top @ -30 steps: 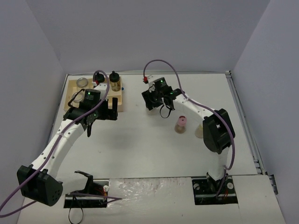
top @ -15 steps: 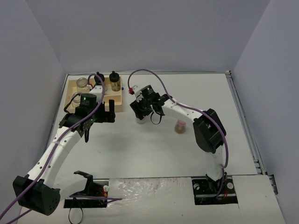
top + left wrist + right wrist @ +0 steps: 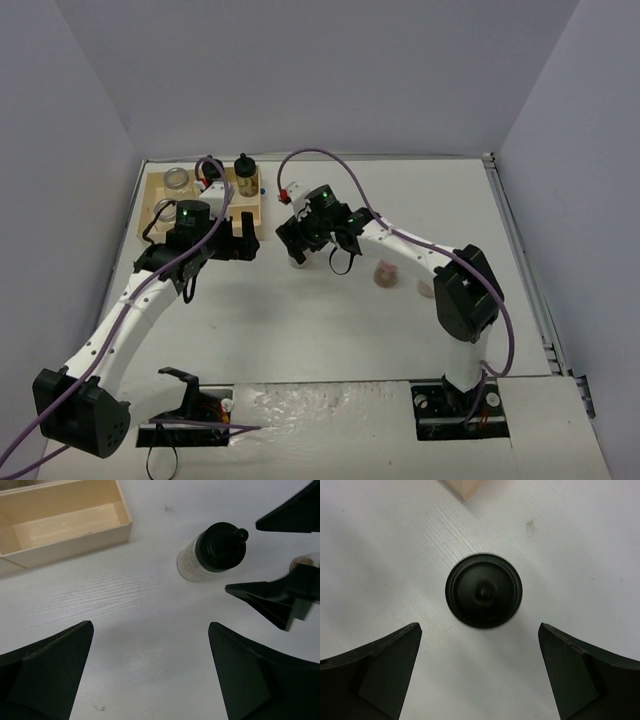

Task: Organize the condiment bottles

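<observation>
Top view: the right pincer (image 3: 313, 238) has swung left from mid-tabletop and sprung wide. The black-capped jar (image 3: 298, 259) it carried now stands free on the tabletop (image 3: 330, 330), near the tray (image 3: 150, 205). This is probably a drop-off for the left pincer (image 3: 238, 238), wide and empty just beside it. A pink-capped jar (image 3: 385, 271) waits further right.

Left wrist: the same jar stands upright with pale grains showing through the glass. The nearest tray compartment looks bare.

Right wrist: only the cap shows, from straight above, with the fingers clear on both sides. Release confirmed.
</observation>
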{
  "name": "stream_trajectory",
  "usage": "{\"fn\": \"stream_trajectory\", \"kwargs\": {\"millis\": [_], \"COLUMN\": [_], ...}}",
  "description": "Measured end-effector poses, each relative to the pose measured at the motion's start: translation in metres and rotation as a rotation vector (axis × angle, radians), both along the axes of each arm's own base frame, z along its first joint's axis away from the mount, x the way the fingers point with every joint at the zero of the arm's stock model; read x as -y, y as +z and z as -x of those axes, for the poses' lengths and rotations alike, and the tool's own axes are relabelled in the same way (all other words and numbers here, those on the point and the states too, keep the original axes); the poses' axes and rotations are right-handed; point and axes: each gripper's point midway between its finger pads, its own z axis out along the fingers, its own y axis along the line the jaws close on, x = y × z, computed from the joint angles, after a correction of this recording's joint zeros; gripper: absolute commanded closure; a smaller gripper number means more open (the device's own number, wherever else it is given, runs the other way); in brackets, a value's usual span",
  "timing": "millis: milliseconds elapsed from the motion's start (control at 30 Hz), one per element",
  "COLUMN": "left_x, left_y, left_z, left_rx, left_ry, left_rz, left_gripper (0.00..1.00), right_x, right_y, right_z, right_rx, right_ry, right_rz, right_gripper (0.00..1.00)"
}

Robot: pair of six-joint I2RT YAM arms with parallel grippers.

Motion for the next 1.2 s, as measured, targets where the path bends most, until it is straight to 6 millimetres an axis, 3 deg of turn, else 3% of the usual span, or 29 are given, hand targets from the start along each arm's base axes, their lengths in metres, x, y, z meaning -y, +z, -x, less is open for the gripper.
{"fn": "stream_trajectory", "kwargs": {"millis": [200,333,467,567,700,900,1067,1200], "left_x": [0.018,0.04,0.067,0.086,0.106,0.125,0.126,0.128], "left_y": [-0.006,-0.017,-0.035,-0.044,-0.054,-0.071,-0.09,-0.097], "left_z": [-0.011,-0.015,-0.018,-0.026,-0.039,-0.063,-0.075,-0.08], "left_rx": [0.009,0.002,-0.028,-0.039,-0.037,-0.029,-0.052,-0.061], "left_ry": [-0.051,-0.108,-0.163,-0.189,-0.2,-0.173,-0.145,-0.138], "left_rz": [0.012,-0.001,-0.034,-0.056,-0.094,-0.165,-0.21,-0.224], "left_gripper": [0.03,0.03,0.03,0.03,0.03,0.03,0.05,0.26], "right_x": [0.05,0.091,0.135,0.165,0.191,0.208,0.212,0.214], "right_y": [0.06,0.103,0.131,0.141,0.146,0.146,0.149,0.148], "right_z": [0.032,0.046,0.051,0.053,0.054,0.061,0.066,0.067], "right_rx": [0.105,0.207,0.288,0.321,0.335,0.334,0.337,0.335], "right_ry": [-0.094,-0.222,-0.374,-0.476,-0.569,-0.623,-0.631,-0.634], "right_rz": [-0.051,-0.113,-0.166,-0.197,-0.233,-0.266,-0.279,-0.277], "right_gripper": [0.0,0.0,0.0,0.0,0.0,0.0,0.0,0.0]}}
